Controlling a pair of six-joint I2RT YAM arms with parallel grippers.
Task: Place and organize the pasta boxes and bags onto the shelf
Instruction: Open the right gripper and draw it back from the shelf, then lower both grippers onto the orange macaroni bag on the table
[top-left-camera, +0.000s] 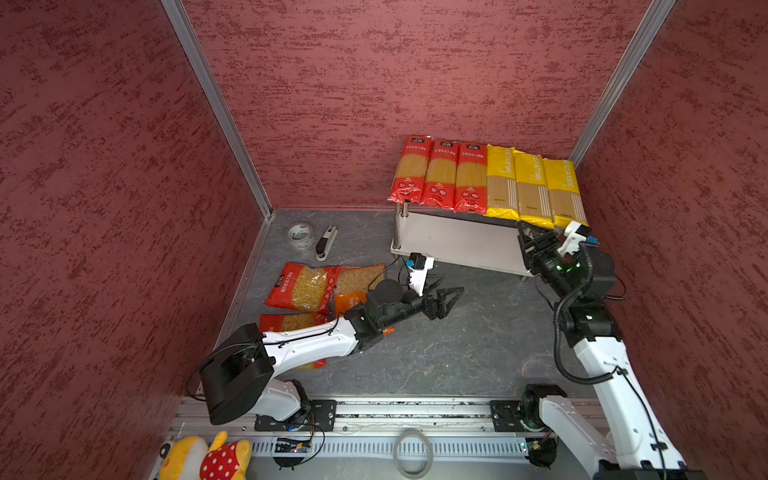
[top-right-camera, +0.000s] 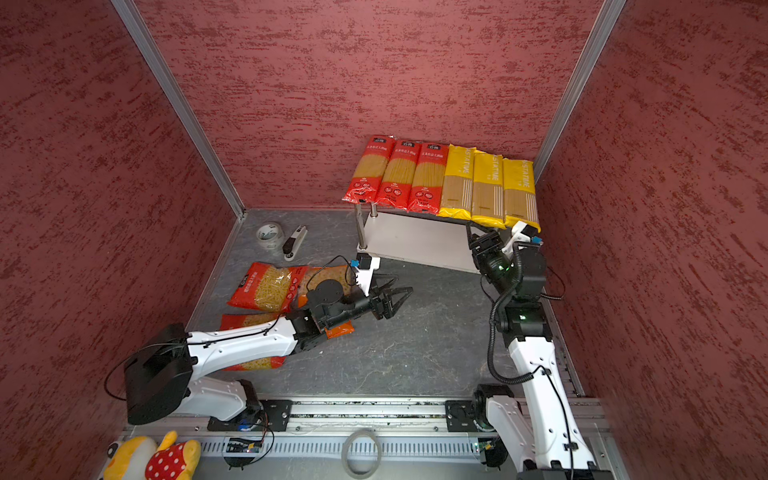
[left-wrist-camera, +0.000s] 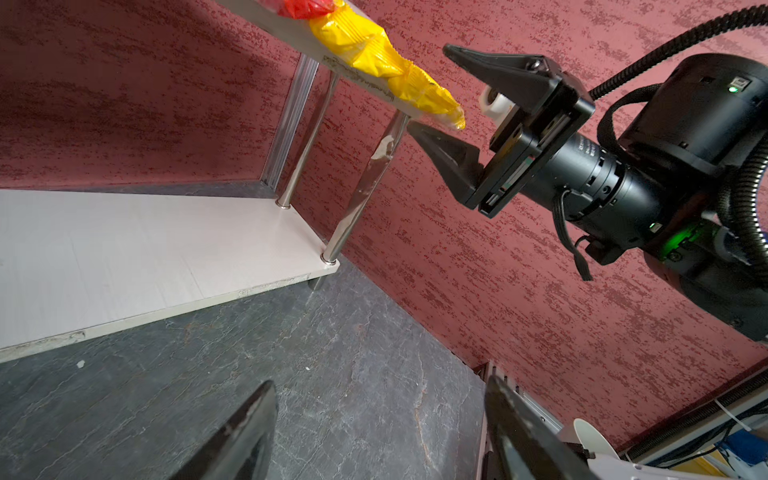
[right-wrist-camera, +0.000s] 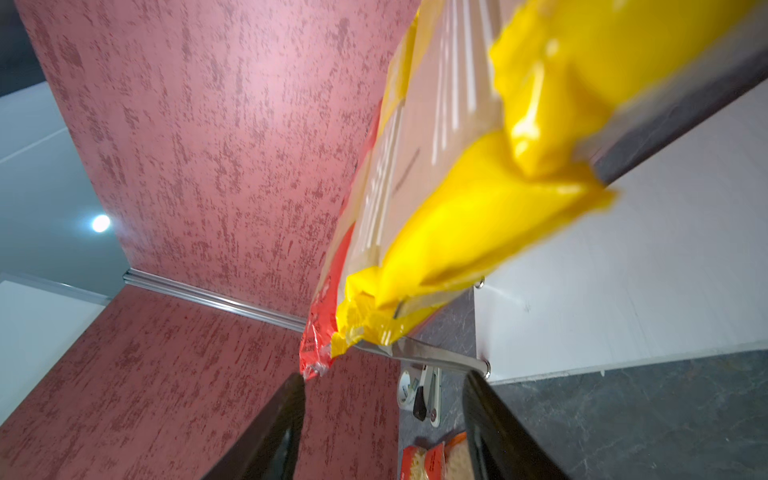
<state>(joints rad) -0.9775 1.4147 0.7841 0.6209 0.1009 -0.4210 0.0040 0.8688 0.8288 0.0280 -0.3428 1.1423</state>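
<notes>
The shelf (top-left-camera: 457, 241) (top-right-camera: 415, 241) stands at the back right, its lower tier bare. Its top tier carries three red spaghetti packs (top-left-camera: 440, 174) (top-right-camera: 399, 174) and three yellow PASTATIME packs (top-left-camera: 532, 187) (top-right-camera: 486, 187) side by side. My right gripper (top-left-camera: 528, 237) (left-wrist-camera: 430, 87) (right-wrist-camera: 384, 386) is open and holds nothing, just below the overhanging end of the middle yellow pack. Two wide red short-pasta bags (top-left-camera: 303, 286) (top-left-camera: 286, 322) and an orange PASTATIME pack (top-left-camera: 349, 301) lie on the floor at the left, partly under my left arm. My left gripper (top-left-camera: 451, 297) (left-wrist-camera: 380, 395) is open over bare floor.
A tape roll (top-left-camera: 301, 235) and a stapler (top-left-camera: 326, 243) lie near the back left corner. Red walls close in three sides. Along the front runs a metal rail (top-left-camera: 415, 411), with a plush toy (top-left-camera: 208, 459) and a grey ring (top-left-camera: 413, 453) beyond it.
</notes>
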